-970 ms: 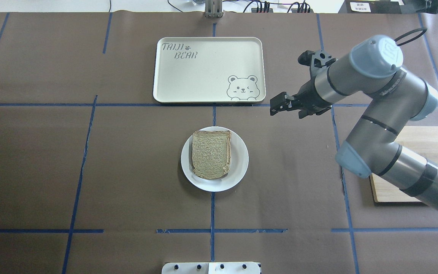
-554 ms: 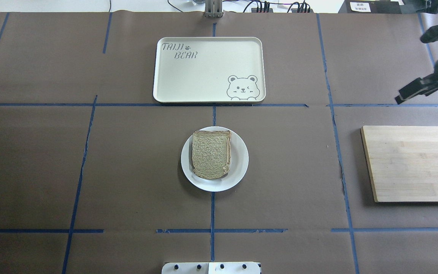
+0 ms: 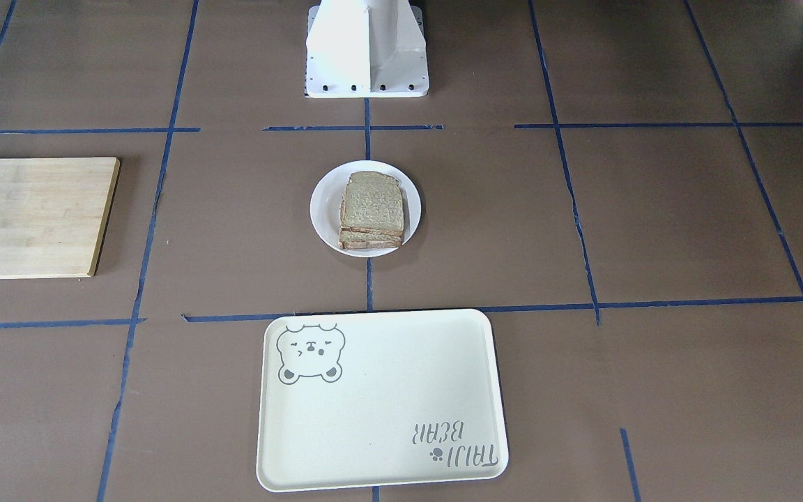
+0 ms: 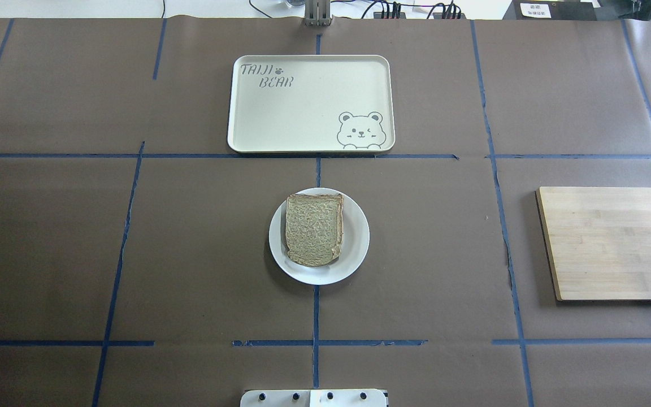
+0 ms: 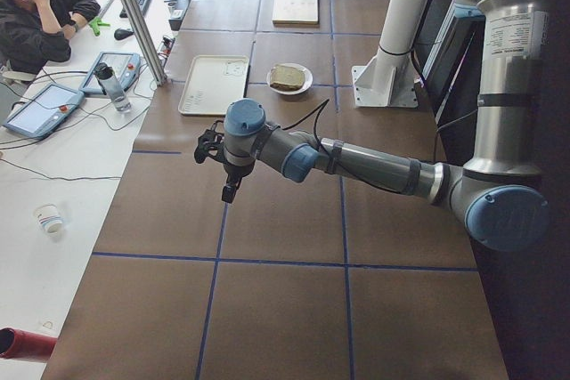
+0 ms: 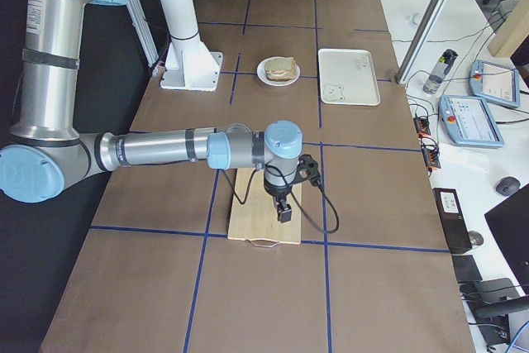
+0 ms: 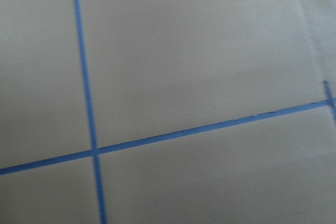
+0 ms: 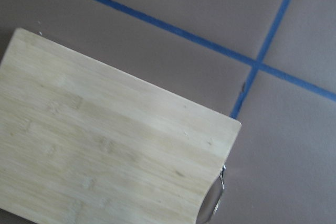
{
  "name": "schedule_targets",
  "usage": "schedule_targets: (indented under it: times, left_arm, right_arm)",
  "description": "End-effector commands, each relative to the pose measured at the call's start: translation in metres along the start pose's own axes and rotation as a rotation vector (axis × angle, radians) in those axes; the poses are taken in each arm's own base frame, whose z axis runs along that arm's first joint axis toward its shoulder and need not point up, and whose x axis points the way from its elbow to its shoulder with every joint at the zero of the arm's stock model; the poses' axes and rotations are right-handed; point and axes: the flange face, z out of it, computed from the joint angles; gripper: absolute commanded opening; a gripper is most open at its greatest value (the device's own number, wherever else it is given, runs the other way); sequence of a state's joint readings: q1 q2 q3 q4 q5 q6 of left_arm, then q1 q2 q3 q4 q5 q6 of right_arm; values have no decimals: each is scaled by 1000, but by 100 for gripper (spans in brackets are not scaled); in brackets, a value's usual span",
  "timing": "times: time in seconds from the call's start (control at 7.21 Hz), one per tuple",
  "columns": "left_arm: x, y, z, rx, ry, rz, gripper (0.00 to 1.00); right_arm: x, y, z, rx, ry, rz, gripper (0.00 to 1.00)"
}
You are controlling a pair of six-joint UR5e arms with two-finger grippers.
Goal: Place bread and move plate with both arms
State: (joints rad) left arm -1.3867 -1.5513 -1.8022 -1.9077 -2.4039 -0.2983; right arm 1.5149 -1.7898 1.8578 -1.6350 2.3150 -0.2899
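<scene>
**Operator:** What lies where?

**Spotter:** You have the brown-papered counter (image 4: 133, 254) taped into blue squares. The left arm (image 5: 374, 165) stretches low over the counter's left end. The right arm (image 6: 157, 149) does the same over the right end.

**Operator:** And what sits on the counter?

**Spotter:** The cream bear tray (image 4: 308, 102) lies at the middle of the edge on your side. The wooden board (image 4: 613, 243) lies flat at the right end. The plate (image 4: 356, 237) sits at the counter's centre, between the tray and the robot's edge, apart from both. The bread (image 4: 314, 229) lies flat on the plate, its rounded top toward the robot. From your side you can see more layers stacked under it.

**Operator:** The tools?

**Spotter:** The left tool (image 5: 230, 190) hangs pointing down over bare paper near a blue line at the left end, well apart from the plate. The right tool (image 6: 284, 211) hangs pointing down over the board. For either one I cannot tell you whether the fingers are apart or together. Neither has anything visible in it.
</scene>
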Motion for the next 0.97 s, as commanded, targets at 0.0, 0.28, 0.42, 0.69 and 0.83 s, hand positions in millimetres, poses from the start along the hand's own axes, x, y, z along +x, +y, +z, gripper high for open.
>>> schedule_targets:
  times: [0.0, 0.28, 0.42, 0.69, 0.83]
  left_arm:
    - [73, 8, 35, -14, 184, -72, 100]
    - [169, 19, 81, -12, 330, -143, 100]
    - [216, 19, 99, -12, 377, -159, 100]
    - [306, 38, 141, 19, 446, -217, 100]
    - [337, 52, 155, 51, 480, -251, 100]
  right_arm:
    - [19, 44, 12, -33, -1, 75, 100]
    - [22, 40, 14, -33, -5, 81, 100]
    - [23, 40, 15, -34, -5, 82, 100]
    - [22, 40, 15, -34, -6, 82, 100]
    - [22, 40, 15, -34, -6, 82, 100]
